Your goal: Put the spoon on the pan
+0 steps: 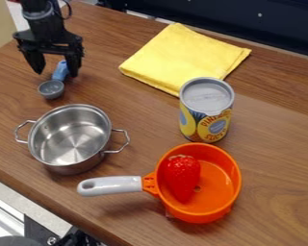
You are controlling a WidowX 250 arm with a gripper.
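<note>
Across nearly the whole view, a brown wooden surface (278, 129), grain slanting from upper left to lower right. Toward the back, a folded yellow cloth (182, 55), lying flat. Nearer the front edge and right of the middle, an orange pan (227, 168), open side up, with a pale grey handle (111, 185) pointing left. To its left and a little farther back, a shiny steel pot (73, 167), with a wire loop at either side. Between cloth and orange pan, a can (207, 113), upright, grey-topped, wrapped in a yellow label with curved lettering over a blue oval. At upper left, the black pincer (56, 73), hanging low with both fingers spread, the tips well apart. Inside the orange pan, a red strawberry (182, 175), leaning against the wall nearest the handle, tip toward the front. Smallest of all, the spoon (58, 74), down on the wood beyond the steel pot and outside both vessels. Long axis steep in view, tilted slightly rightward at the top: blue handle away from the front edge, up between the spread fingers and closer to the right-hand one; round grey bowl toward the steel pot.
</note>
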